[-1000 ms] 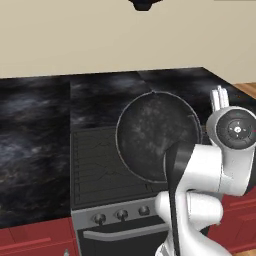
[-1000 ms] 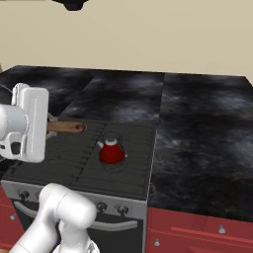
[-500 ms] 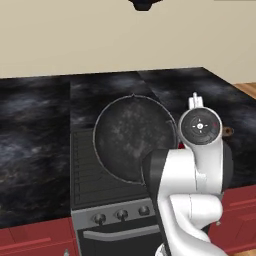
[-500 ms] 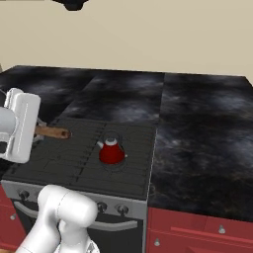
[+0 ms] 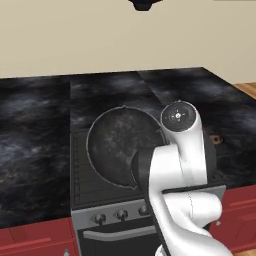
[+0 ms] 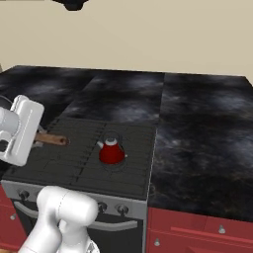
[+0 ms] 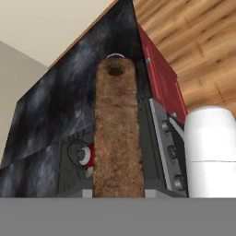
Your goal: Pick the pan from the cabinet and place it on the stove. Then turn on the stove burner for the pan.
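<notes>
The pan (image 5: 122,145), dark and speckled, hangs over the left half of the stove (image 5: 80,192), its round face tipped toward the left base camera. Its brown wooden handle (image 6: 51,140) runs to my gripper (image 6: 38,139), which is shut on it. In the hand view the handle (image 7: 117,138) rises straight up from between the jaws and the fingertips show on either side of it. The stove burner (image 5: 82,180) at the front left lies partly under the pan. I cannot tell whether the pan touches the grates. The cabinet is out of view.
A small red kettle (image 6: 112,151) stands on the stove's right half, beside the pan's handle. Knobs (image 6: 121,210) line the stove's steel front. Black stone counter (image 6: 202,128) lies on both sides, with red base cabinets (image 6: 197,232) below it. A dark hood (image 5: 144,4) hangs above.
The arm has swung the pan leftward and a little lower, over the stove's left half. The gripper has stayed shut on the handle.
</notes>
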Controlling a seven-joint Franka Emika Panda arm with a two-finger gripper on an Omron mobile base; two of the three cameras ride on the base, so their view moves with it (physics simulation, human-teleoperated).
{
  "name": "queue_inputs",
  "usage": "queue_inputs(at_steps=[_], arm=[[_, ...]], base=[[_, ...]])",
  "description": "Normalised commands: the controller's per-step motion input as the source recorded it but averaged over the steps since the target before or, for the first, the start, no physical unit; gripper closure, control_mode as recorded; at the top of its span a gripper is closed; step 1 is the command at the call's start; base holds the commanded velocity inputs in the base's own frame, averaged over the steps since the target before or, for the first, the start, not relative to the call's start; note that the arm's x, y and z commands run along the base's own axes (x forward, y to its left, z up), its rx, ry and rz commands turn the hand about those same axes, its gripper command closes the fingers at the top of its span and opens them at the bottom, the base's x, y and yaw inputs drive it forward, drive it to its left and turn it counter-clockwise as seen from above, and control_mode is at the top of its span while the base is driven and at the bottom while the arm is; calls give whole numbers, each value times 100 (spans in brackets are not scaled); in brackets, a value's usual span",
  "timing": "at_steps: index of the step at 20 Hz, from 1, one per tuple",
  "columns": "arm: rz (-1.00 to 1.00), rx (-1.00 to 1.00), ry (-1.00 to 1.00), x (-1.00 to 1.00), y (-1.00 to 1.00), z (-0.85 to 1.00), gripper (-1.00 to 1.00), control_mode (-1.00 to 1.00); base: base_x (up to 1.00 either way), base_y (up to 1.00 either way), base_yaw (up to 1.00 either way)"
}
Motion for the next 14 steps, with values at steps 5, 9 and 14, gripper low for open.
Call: queue_inputs(at_steps=[5,9,14], arm=[[-2,1,3,0,0,-49,100,-100],[-3,1,2,5,0,-33,100,-100],[-5,5,8,30,0,-16,100,-100]], base=[[0,0,0],[0,0,0],[0,0,0]])
